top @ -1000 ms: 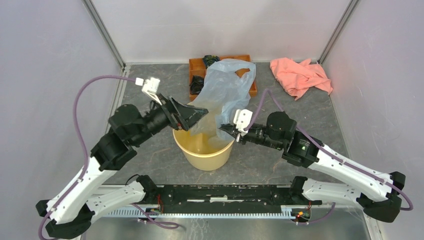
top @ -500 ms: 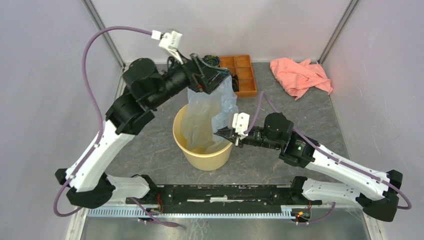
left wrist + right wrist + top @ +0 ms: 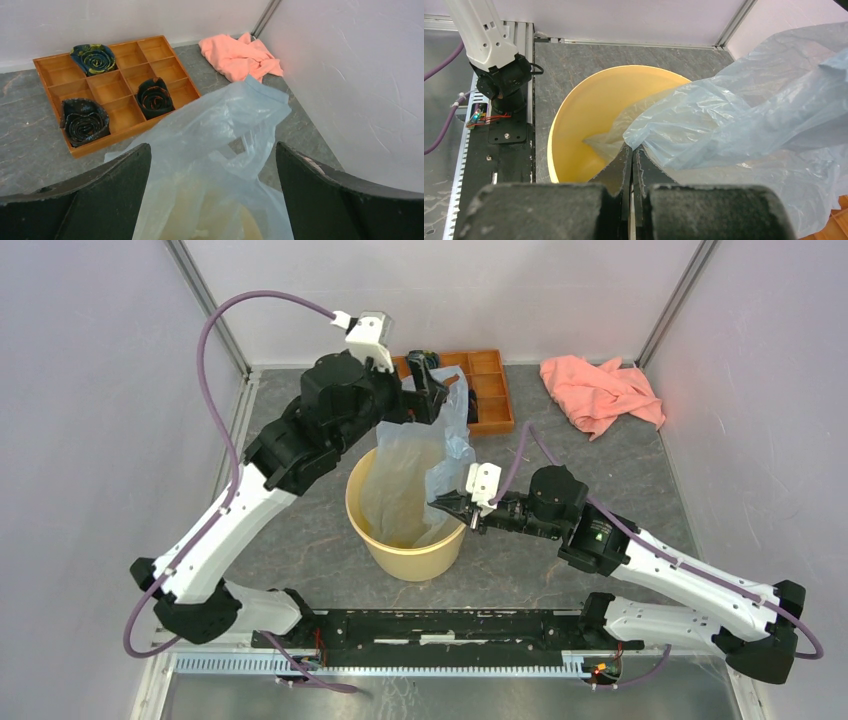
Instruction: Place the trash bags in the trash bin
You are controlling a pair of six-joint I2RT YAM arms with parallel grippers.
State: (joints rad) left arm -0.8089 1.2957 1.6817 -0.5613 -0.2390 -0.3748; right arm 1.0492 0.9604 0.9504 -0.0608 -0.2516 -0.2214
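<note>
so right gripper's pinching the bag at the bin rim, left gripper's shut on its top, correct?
No: the left gripper is open, jaws wide apart either side of the top of the bag, per the left wrist view. The right gripper does pinch the bag at the rim of the bin.

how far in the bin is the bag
Partly in: the bag dips its lower end inside the bin; its top stands above the rim; the right gripper pinches its edge.

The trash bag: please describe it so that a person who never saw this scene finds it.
In the middle of the grey table stands a pale yellow bucket. The bag rises out of it, pinched by the right gripper. Unlike the pink cloth, it is translucent, blue-grey plastic.
</note>
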